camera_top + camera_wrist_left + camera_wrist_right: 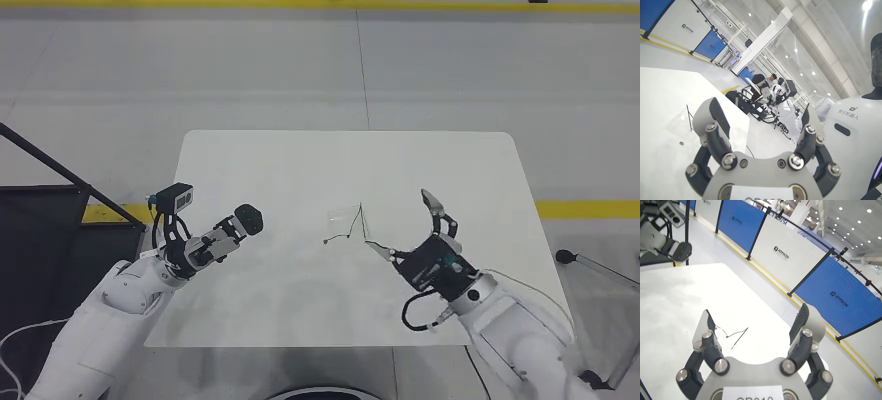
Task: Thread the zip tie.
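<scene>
The thin black plastic zip tie point(361, 220), lying kinked near the middle of the white surface point(300, 170) between the wide-open, empty left claw point(762, 117) and right claw point(755, 321), looks feather-light, springy and slippery, so pinching near its tail tip seems wisest.

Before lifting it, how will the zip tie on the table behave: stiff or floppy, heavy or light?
Likely floppy: the zip tie is thread-thin and lies bent at a sharp angle. Probably very light. Resting on the smooth table, it may slide when pushed.
</scene>
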